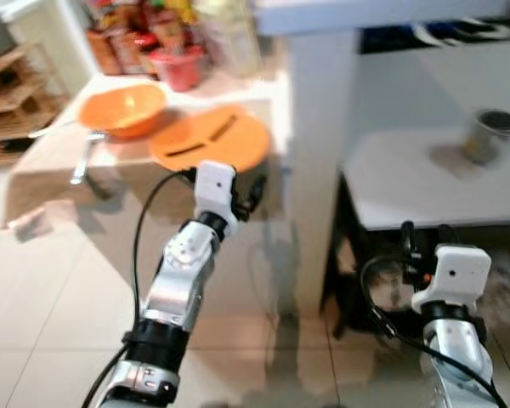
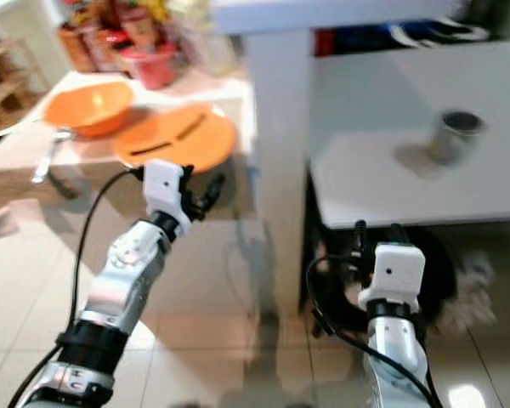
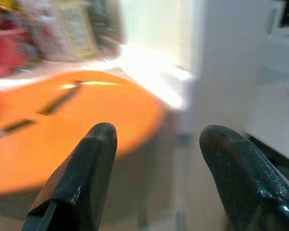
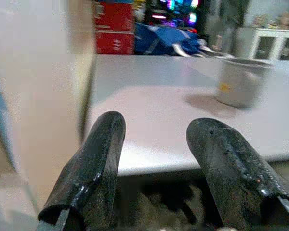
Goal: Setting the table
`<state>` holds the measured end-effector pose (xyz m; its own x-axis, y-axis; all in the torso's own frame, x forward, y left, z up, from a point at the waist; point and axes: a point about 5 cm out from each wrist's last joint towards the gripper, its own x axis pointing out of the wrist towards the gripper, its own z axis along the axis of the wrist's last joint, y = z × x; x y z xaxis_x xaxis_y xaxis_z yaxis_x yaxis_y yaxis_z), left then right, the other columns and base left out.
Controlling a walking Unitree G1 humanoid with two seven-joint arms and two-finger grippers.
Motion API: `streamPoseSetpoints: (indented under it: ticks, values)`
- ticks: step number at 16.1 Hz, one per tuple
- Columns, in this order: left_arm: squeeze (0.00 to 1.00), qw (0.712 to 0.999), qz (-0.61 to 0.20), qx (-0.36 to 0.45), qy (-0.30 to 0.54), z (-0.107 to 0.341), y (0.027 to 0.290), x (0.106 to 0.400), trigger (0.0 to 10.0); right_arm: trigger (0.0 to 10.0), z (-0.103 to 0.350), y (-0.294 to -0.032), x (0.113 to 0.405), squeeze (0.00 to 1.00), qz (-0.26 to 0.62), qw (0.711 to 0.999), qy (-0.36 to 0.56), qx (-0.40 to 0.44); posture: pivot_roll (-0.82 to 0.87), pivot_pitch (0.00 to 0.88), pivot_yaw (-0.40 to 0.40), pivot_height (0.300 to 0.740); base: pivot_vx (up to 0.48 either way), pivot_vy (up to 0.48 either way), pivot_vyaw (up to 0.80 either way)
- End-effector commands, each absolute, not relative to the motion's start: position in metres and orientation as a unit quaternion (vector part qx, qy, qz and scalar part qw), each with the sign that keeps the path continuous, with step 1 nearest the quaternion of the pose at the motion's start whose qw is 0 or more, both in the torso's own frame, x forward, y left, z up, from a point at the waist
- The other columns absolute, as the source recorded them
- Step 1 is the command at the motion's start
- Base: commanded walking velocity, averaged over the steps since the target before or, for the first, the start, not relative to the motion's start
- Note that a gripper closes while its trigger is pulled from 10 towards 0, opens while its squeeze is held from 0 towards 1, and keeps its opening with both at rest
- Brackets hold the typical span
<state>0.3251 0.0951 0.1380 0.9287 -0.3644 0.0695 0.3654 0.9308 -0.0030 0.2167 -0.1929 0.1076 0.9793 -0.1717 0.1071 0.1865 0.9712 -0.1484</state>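
Pale floor tiles (image 1: 59, 280) spread below us, and a white pillar (image 1: 319, 153) rises between two surfaces. On our left we see a low bench (image 1: 47, 157) that carries an orange plate (image 1: 211, 140) at its near corner, with two dark slots or sticks across its face; blur keeps us from telling which. Just beside the plate, farther left, sits an orange bowl (image 1: 123, 109). A metal utensil (image 1: 82, 161) lies near the bowl at the bench edge. Behind them stand red tubs and packets (image 1: 166, 47), too blurred for us to name.

Our left tool (image 3: 156, 159) is raised toward the plate, close to its near rim but not touching it. Its two black fingers (image 3: 84, 178) stand wide apart with nothing between them.

To the right of the pillar we see a white bench (image 1: 433, 183) with a metal cup (image 1: 490, 134) standing upright on it, well apart from the plate. Our right tool (image 4: 156, 159) hangs low in front of this white bench, below its edge, fingers (image 4: 231, 178) spread wide and empty. The cup sits a short way in from the near edge, ahead of it and to the right. Dark cables and clutter (image 1: 382, 280) lie in the shadow under the white bench.
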Motion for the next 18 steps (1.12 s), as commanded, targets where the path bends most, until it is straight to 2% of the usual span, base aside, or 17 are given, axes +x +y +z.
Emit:
streamPoseSetpoints:
  ticks: [1,6,11,13,14,18]
  values:
    - [0.0,0.986,-0.161,-0.008,-0.046,0.142,0.109,0.327,10.0,10.0,0.112,-0.184,0.219,0.0,-0.078,0.993,-0.057,-0.073,-0.05,0.0,0.095,0.707,0.0,0.0,0.0]
    - [0.0,0.978,-0.183,-0.006,-0.1,0.165,0.1,0.324,10.0,10.0,0.111,-0.185,0.218,0.0,-0.075,0.993,-0.056,-0.076,-0.06,0.0,0.093,0.707,0.0,0.0,0.0]
    - [0.0,0.977,-0.172,0.009,-0.127,0.187,0.104,0.335,10.0,10.0,0.111,-0.184,0.218,0.0,-0.073,0.993,-0.055,-0.076,-0.05,0.0,0.091,0.707,0.0,0.0,0.0]
    - [0.0,0.981,-0.161,-0.002,-0.108,0.191,0.109,0.341,10.0,10.0,0.11,-0.184,0.218,0.0,-0.072,0.993,-0.054,-0.076,-0.05,0.0,0.088,0.707,0.0,0.0,0.0]
    - [0.0,0.988,-0.139,-0.026,-0.055,0.188,0.117,0.346,10.0,10.0,0.109,-0.184,0.219,0.0,-0.069,0.993,-0.053,-0.076,-0.05,0.0,0.087,0.707,0.0,0.0,0.0]
    - [0.0,0.993,-0.088,-0.078,0.017,0.181,0.129,0.351,10.0,10.0,0.106,-0.183,0.219,0.0,-0.064,0.994,-0.048,-0.076,-0.03,0.0,0.079,0.707,0.0,0.0,0.0]
